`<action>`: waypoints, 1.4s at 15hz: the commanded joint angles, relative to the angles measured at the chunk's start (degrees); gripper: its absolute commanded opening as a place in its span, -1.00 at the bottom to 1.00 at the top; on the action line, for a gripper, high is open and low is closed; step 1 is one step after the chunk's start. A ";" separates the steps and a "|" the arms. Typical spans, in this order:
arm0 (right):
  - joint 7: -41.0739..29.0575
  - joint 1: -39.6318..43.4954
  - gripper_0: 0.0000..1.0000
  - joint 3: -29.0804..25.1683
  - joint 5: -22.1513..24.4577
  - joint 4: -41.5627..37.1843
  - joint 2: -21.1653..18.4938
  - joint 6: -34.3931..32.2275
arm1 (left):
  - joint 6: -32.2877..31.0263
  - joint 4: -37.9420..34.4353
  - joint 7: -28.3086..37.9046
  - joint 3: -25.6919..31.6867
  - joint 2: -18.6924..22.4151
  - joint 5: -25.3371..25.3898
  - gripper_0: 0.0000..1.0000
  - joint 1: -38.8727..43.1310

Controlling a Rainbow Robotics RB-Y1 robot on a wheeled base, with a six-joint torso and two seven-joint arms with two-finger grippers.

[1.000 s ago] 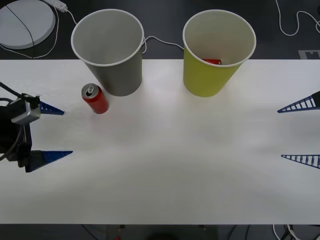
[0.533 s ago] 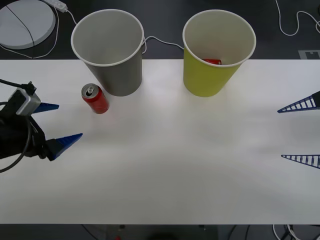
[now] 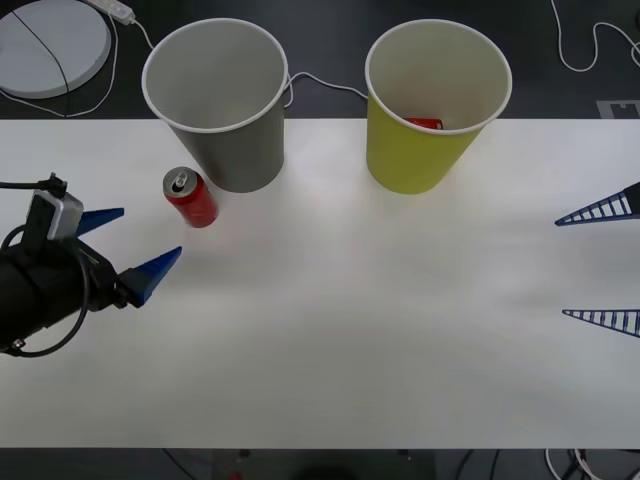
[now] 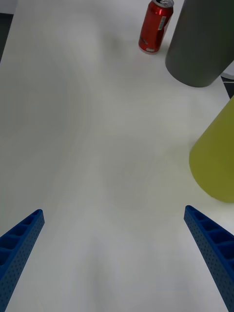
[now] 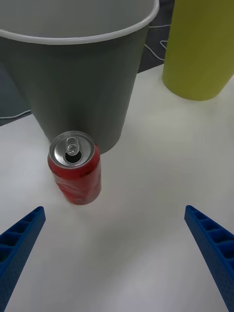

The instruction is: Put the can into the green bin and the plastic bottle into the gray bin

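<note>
The red can (image 3: 190, 197) with its silver top stands upright on the white table, just left of the foot of the gray bin (image 3: 220, 100). The green bin (image 3: 435, 110) stands to the right and holds something red (image 3: 425, 123). My left gripper (image 3: 151, 231) is open, a little short of the can, its fingers pointing at it. In the left wrist view the can (image 5: 75, 168) stands ahead of the open left gripper (image 5: 114, 209), before the gray bin (image 5: 78, 83) and the green bin (image 5: 200, 53). My right gripper (image 3: 562, 268) is parked open at the right edge. The plastic bottle is out of view.
A white round disc (image 3: 50, 45) and cables (image 3: 590, 50) lie on the dark floor behind the table (image 3: 350, 320). From the right wrist, the can (image 4: 155, 25) and gray bin stand far ahead, the green bin closer on the right.
My left gripper has swung up and to the right, its fingers now angled toward the can and closer to it. The can, both bins and the right arm have stayed put.
</note>
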 commanded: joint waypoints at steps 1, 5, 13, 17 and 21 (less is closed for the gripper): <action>0.00 0.00 1.00 0.00 0.00 0.00 0.00 0.00 | 9.29 4.64 0.10 -5.56 -0.02 -1.04 1.00 -1.57; 0.00 0.00 1.00 0.00 0.00 0.00 0.00 0.00 | 21.86 12.55 0.02 -15.58 -0.28 -0.95 1.00 -6.67; 0.00 0.00 1.00 0.00 0.00 0.00 0.00 0.00 | 35.92 26.52 0.02 -29.11 -4.15 0.72 1.00 -16.69; 0.00 0.00 1.00 0.00 0.00 0.00 0.00 0.00 | 39.70 32.76 0.10 -33.07 -7.75 1.51 1.00 -20.91; 0.00 0.00 1.00 0.00 0.00 0.00 0.00 0.00 | 41.11 38.12 0.02 -34.56 -11.62 1.78 1.00 -23.89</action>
